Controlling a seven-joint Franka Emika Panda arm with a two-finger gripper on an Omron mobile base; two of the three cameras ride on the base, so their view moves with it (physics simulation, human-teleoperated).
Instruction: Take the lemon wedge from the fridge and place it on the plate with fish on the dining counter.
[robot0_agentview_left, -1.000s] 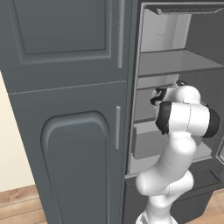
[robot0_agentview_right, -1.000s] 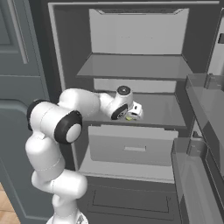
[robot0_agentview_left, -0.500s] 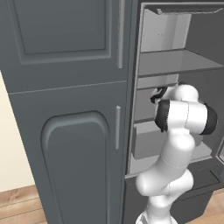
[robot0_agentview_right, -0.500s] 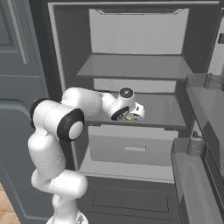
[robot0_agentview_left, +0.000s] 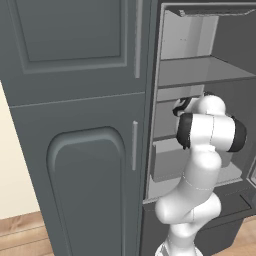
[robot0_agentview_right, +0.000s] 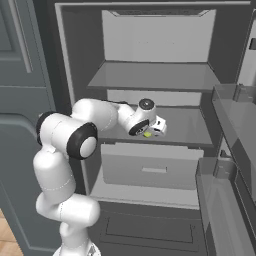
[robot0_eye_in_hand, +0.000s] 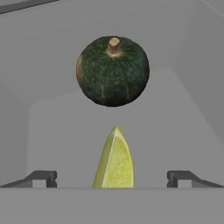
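Observation:
The fridge (robot0_agentview_right: 75, 60) stands open, and my arm reaches onto its middle shelf (robot0_agentview_right: 187, 127). The lemon wedge (robot0_eye_in_hand: 114, 159) is a yellow-green sliver lying on that shelf, right between my two spread fingertips (robot0_eye_in_hand: 43, 178). My gripper (robot0_eye_in_hand: 113, 179) is open around it, with clear gaps on both sides. From the right base view the lemon wedge (robot0_agentview_right: 148, 134) peeks out yellow just under the gripper (robot0_agentview_right: 152, 131). In the left base view my forearm hides the hand inside the fridge (robot0_agentview_left: 200, 45). The plate with fish and the dining counter are out of view.
A dark green round squash (robot0_eye_in_hand: 112, 71) sits on the shelf just beyond the wedge. A pale drawer (robot0_agentview_right: 150, 167) lies below the shelf. The open fridge door with its bins (robot0_agentview_right: 235, 150) stands at the right. A panelled cabinet (robot0_agentview_left: 75, 125) flanks the fridge on the left.
The hand has crept slightly to the right over the wedge. The jaws have stayed wide.

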